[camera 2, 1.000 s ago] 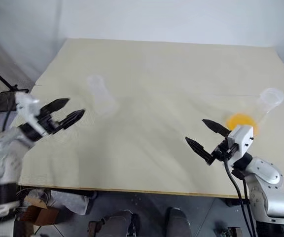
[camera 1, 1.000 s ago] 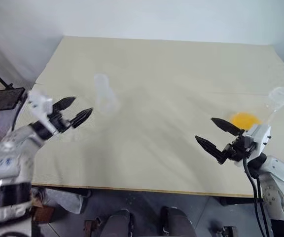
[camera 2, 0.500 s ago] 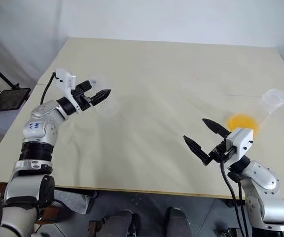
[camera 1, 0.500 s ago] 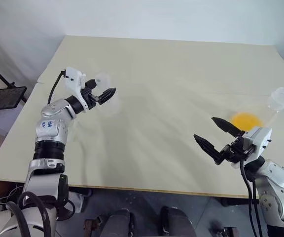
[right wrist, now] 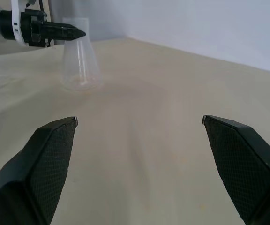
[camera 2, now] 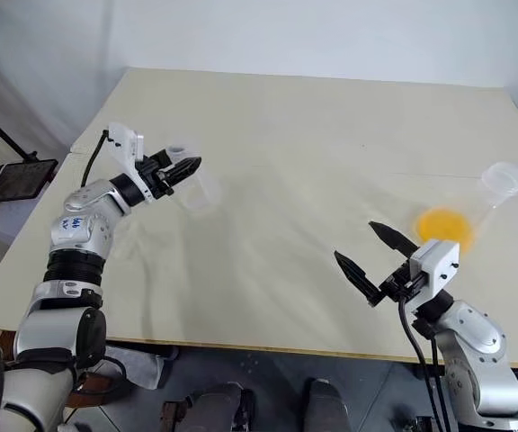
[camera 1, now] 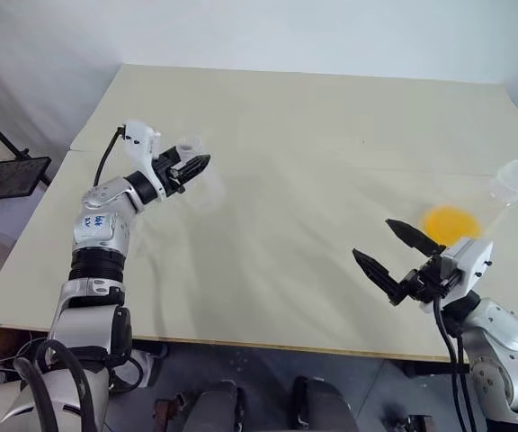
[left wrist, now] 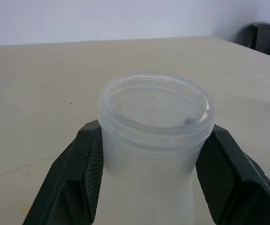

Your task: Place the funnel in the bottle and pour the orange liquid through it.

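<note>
- The frosted clear plastic bottle (left wrist: 154, 140) stands near the beige table's (camera 1: 313, 126) left edge, its neck between the left hand's (camera 1: 191, 167) fingers, which touch both sides.
- The right hand (camera 1: 390, 254) is wide, holding nothing, near the front edge.
- The orange liquid (camera 1: 448, 220) sits by the right edge.

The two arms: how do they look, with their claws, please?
Both arms are built of silver-grey rounded segments with black ribbed joints. The left arm carries a small blue marking on its forearm. A black cable loops from each wrist. Each wrist ends in a white block. The left claw and the right claw each have two black pointed fingers, whose inner pads show a fine cross-hatched texture.
</note>
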You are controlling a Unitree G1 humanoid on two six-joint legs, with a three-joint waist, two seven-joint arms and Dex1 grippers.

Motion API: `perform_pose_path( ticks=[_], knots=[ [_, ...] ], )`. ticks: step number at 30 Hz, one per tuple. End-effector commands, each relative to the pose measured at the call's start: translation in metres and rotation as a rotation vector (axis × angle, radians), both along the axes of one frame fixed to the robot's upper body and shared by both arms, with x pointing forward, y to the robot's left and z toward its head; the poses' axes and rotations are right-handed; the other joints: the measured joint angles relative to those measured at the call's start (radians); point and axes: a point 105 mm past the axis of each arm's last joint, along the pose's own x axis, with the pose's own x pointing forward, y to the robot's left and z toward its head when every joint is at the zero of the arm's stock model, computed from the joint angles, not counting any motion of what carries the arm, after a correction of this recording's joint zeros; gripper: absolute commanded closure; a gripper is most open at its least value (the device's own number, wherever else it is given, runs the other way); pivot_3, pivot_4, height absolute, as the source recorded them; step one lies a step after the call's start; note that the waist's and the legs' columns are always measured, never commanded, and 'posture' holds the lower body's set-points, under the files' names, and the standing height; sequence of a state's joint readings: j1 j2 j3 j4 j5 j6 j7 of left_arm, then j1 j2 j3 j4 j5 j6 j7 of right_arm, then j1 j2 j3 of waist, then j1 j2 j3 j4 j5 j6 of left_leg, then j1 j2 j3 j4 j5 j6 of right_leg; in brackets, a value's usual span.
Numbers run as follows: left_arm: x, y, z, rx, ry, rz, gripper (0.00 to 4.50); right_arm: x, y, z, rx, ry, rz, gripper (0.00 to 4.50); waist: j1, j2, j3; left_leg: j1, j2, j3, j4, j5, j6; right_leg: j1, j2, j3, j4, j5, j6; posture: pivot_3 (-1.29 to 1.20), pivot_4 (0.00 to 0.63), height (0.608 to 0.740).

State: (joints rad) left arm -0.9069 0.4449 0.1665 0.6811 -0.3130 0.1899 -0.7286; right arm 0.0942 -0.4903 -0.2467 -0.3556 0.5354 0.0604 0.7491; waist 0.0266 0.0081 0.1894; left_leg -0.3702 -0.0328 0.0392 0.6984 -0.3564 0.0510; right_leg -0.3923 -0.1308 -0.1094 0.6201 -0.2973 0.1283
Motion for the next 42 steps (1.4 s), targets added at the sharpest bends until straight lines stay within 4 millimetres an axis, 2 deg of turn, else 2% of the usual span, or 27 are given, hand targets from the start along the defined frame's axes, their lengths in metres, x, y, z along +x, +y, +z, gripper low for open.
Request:
perform_pose_path(
  ticks=[1,5,9,13,16,20,26,28,33,35,42],
  knots=[
    [-0.007,-0.029,0.020,0.010,-0.066,-0.128,2.08,-0.009,-0.001,0.015,-0.009,-0.073,-0.024,0.00,0.001,0.000,0.000,0.000,0.000,0.000,0.000,0.000,0.000,0.000,0.000,0.000,0.000,0.000,0.000,0.00,0.150,0.740],
    [-0.025,-0.081,0.029,0.082,-0.125,-0.352,2.08,-0.018,-0.015,0.017,-0.024,-0.074,-0.095,0.00,0.007,0.000,0.000,-0.001,-0.001,-0.001,0.001,0.000,0.000,0.000,0.000,0.000,0.000,0.000,0.000,0.00,0.150,0.740],
    [-0.038,-0.143,0.031,0.122,-0.167,-0.558,2.08,-0.036,-0.032,0.015,-0.047,-0.055,-0.191,0.00,0.023,0.000,0.000,-0.002,-0.002,0.000,0.000,0.000,0.001,0.000,0.000,0.000,-0.002,0.001,0.001,0.00,0.150,0.740],
    [-0.044,-0.178,0.019,0.193,-0.188,-0.653,2.08,-0.054,-0.044,0.012,-0.054,-0.036,-0.271,0.00,0.022,0.000,0.000,-0.001,-0.001,0.003,0.000,0.001,0.001,0.001,0.000,0.001,-0.004,0.001,0.001,0.00,0.150,0.740],
    [-0.052,-0.208,0.010,0.199,-0.180,-0.730,2.08,-0.079,-0.055,0.009,-0.066,-0.017,-0.358,0.00,0.024,0.000,0.000,0.000,0.000,0.005,-0.002,0.001,0.001,0.000,0.002,0.002,-0.005,0.000,0.001,0.00,0.150,0.740],
    [-0.054,-0.221,0.000,0.220,-0.177,-0.760,2.08,-0.093,-0.058,0.008,-0.070,-0.011,-0.409,0.00,0.018,0.000,0.000,-0.001,0.000,0.009,-0.002,0.001,0.002,0.000,0.001,0.003,-0.010,0.000,0.001,0.00,0.150,0.740],
    [-0.056,-0.226,-0.009,0.252,-0.173,-0.786,2.08,-0.094,-0.054,0.009,-0.058,-0.021,-0.413,0.00,0.015,0.000,0.000,-0.001,0.001,0.011,-0.002,0.001,0.003,0.000,0.001,0.004,-0.010,0.000,0.001,0.00,0.150,0.740],
    [-0.058,-0.225,-0.011,0.249,-0.159,-0.803,1.37,-0.093,-0.051,0.010,-0.053,-0.026,-0.402,0.00,0.016,0.000,0.000,-0.001,0.001,0.011,-0.002,0.001,0.003,0.000,0.000,0.004,-0.010,0.000,0.001,0.00,0.150,0.740],
    [-0.058,-0.219,-0.004,0.212,-0.170,-0.814,0.01,-0.088,-0.044,0.012,-0.052,-0.034,-0.364,0.00,0.021,0.000,0.000,-0.001,0.001,0.011,-0.002,0.001,0.004,0.000,0.000,0.004,-0.010,0.000,0.001,0.00,0.150,0.740],
    [-0.061,-0.204,0.004,0.177,-0.197,-0.855,0.01,-0.079,-0.040,0.014,-0.048,-0.045,-0.323,0.00,0.017,0.000,0.000,-0.001,0.001,0.011,-0.002,0.001,0.004,0.000,0.000,0.004,-0.010,0.000,0.001,0.00,0.150,0.740],
    [-0.041,-0.120,0.016,0.163,-0.254,-0.661,0.01,-0.050,-0.025,0.018,-0.046,-0.051,-0.166,0.00,-0.005,0.000,0.000,0.001,0.002,0.010,-0.002,0.001,0.004,-0.001,0.000,0.003,-0.006,0.000,0.001,0.00,0.150,0.740]
  ],
)
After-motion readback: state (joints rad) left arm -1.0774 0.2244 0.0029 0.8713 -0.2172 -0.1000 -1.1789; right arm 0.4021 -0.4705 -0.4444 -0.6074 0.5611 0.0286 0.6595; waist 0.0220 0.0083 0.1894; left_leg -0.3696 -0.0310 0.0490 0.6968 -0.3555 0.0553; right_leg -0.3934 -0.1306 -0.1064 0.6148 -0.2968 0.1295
